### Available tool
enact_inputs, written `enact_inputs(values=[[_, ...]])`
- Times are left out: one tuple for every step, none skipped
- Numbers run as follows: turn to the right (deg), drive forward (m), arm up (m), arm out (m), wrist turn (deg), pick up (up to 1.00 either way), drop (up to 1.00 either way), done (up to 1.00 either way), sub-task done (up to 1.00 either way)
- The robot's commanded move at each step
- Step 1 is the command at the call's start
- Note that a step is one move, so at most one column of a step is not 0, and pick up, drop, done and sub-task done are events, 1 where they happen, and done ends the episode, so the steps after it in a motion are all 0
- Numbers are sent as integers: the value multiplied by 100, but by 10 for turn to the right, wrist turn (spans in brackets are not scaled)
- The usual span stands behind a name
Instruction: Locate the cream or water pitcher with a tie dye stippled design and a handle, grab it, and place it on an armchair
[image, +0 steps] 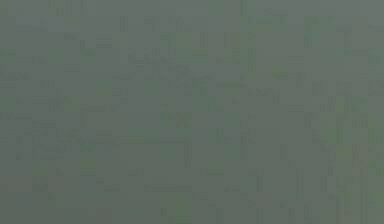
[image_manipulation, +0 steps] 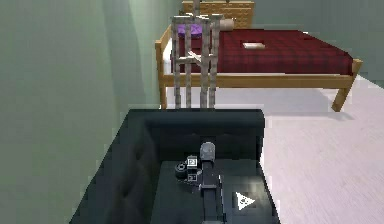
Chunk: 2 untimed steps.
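Arm side view: pincer (image_manipulation: 190, 168) against black armchair (image_manipulation: 190, 126) seat, load unclear

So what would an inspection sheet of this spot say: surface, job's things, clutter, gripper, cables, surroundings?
Surface: black armchair, its seat under the arm.
Job's things: small grey thing over the seat by the gripper; too small to call a pitcher.
Clutter: purple thing on the bed by its wooden headboard; pale flat thing on the bed.
Gripper: gripper over the seat; cannot tell whether it holds anything.
Cables: nothing seen.
Surroundings: bed with red cover, green wall, pale floor.
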Motion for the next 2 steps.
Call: enact_inputs(values=[[0, 0, 0, 0, 0, 0, 100, 0, 0], [0, 0, 10, 0, 0, 0, 0, 0, 0]])
